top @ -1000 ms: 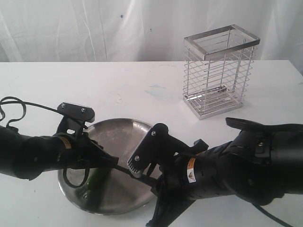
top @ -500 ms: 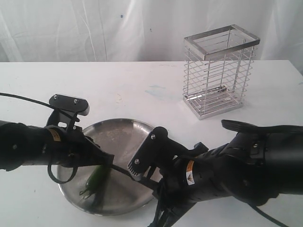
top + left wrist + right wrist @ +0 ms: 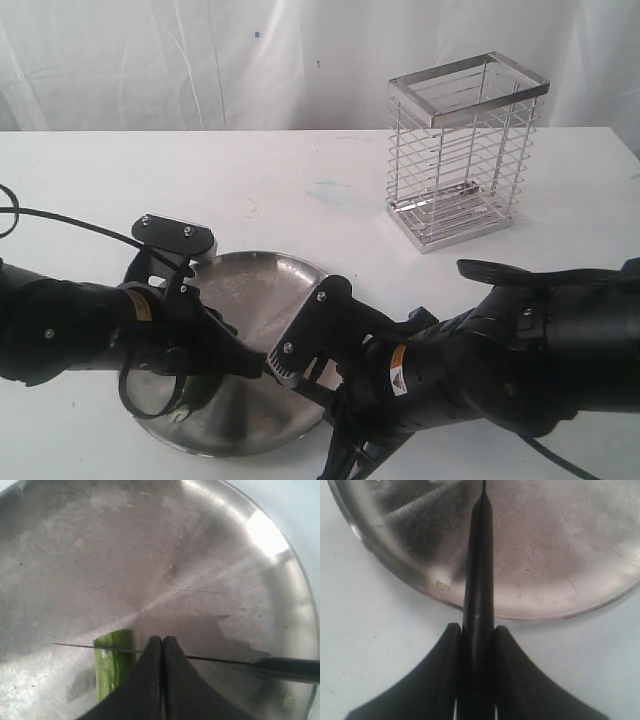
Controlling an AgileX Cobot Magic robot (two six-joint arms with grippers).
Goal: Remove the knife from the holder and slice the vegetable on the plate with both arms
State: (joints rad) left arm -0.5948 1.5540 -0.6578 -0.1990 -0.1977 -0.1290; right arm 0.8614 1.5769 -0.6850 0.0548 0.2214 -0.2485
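A short green piece of the vegetable [image 3: 112, 667] lies on the steel plate [image 3: 150, 545]. The knife [image 3: 225, 659] reaches across it, its thin blade resting over the pepper's cut end. My left gripper [image 3: 162, 640] is shut and empty, its tips right beside the pepper, in front of the blade. My right gripper [image 3: 476, 628] is shut on the knife [image 3: 479, 570] by its black handle, just off the plate [image 3: 560, 545] rim. In the exterior view both grippers meet over the plate [image 3: 265, 285], the left gripper [image 3: 240, 362] and its arm hiding the vegetable. The holder [image 3: 465, 150] stands empty at the back right.
A white table [image 3: 300, 190] carries everything, with a white curtain behind. A black cable [image 3: 60, 220] loops off the left arm near the table's left edge. The right arm's bulky body [image 3: 520, 350] covers the near right of the table.
The left arm has swung right and forward over the plate, now covering the pepper that showed half a second ago. The right arm with the knife has barely shifted.
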